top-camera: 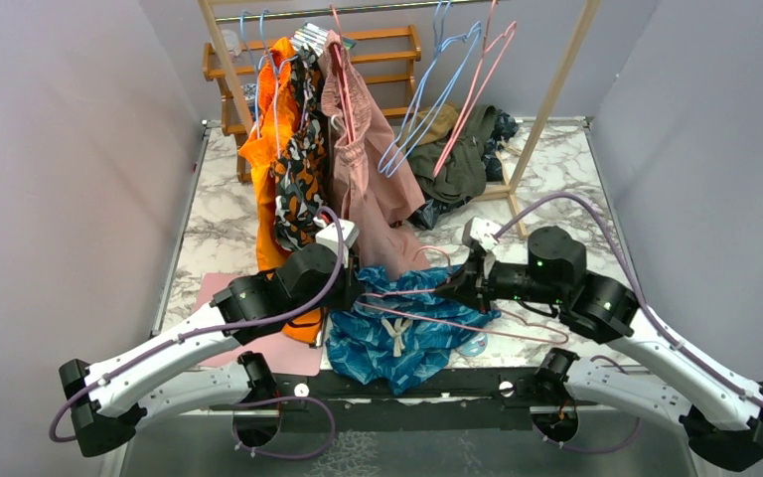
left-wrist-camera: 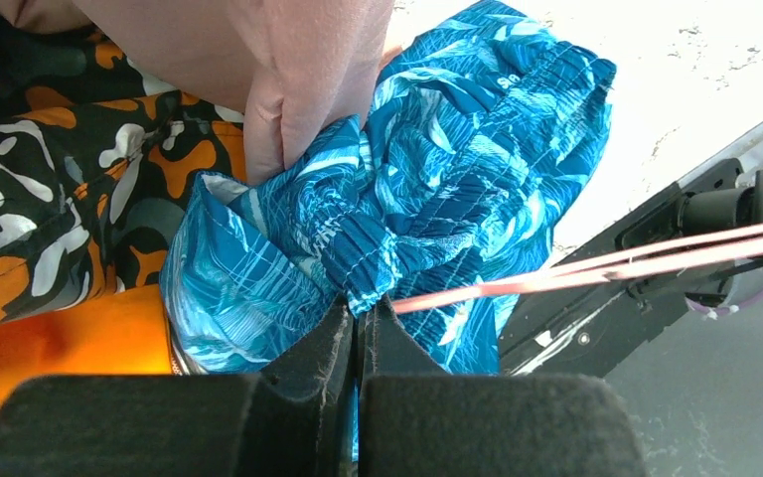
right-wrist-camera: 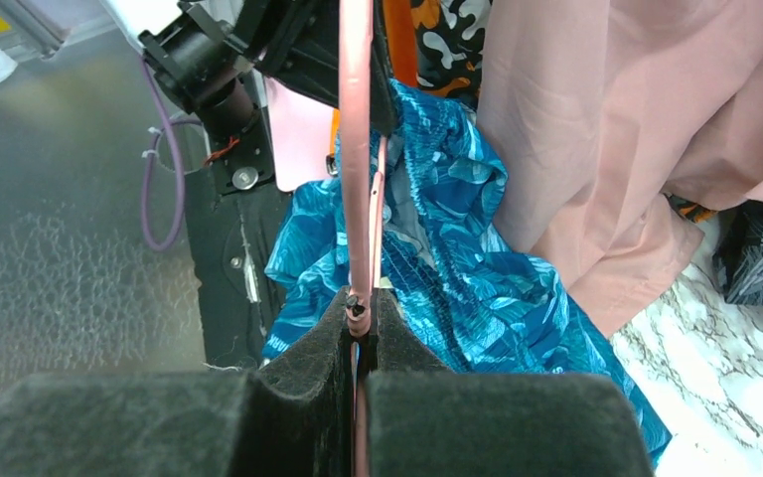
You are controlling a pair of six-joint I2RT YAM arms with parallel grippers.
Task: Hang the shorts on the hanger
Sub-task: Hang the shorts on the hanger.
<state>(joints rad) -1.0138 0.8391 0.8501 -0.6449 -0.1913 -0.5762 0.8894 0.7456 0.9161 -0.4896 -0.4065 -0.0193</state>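
The teal-blue leaf-print shorts [top-camera: 397, 338] lie bunched at the table's near edge, white drawstring showing. My left gripper [top-camera: 356, 288] is shut on the gathered waistband of the shorts [left-wrist-camera: 427, 179], pinching a fold at its fingertips [left-wrist-camera: 363, 313]. The thin pink hanger [top-camera: 477, 323] lies low across the shorts, its bars running rightward. My right gripper [top-camera: 457, 288] is shut on a bar of the hanger [right-wrist-camera: 356, 149], which runs straight out from its jaws [right-wrist-camera: 360, 316] over the shorts [right-wrist-camera: 477, 268]. In the left wrist view the hanger [left-wrist-camera: 636, 263] reaches the pinched fold.
Dusty-pink shorts [top-camera: 368, 169] and orange-black patterned clothes [top-camera: 293, 159] hang from a wooden rack right behind the grippers. Light blue hangers [top-camera: 427, 99] and another pink one hang further right. A dark green garment [top-camera: 467, 159] lies at the back. A pink mat [top-camera: 258, 343] lies left.
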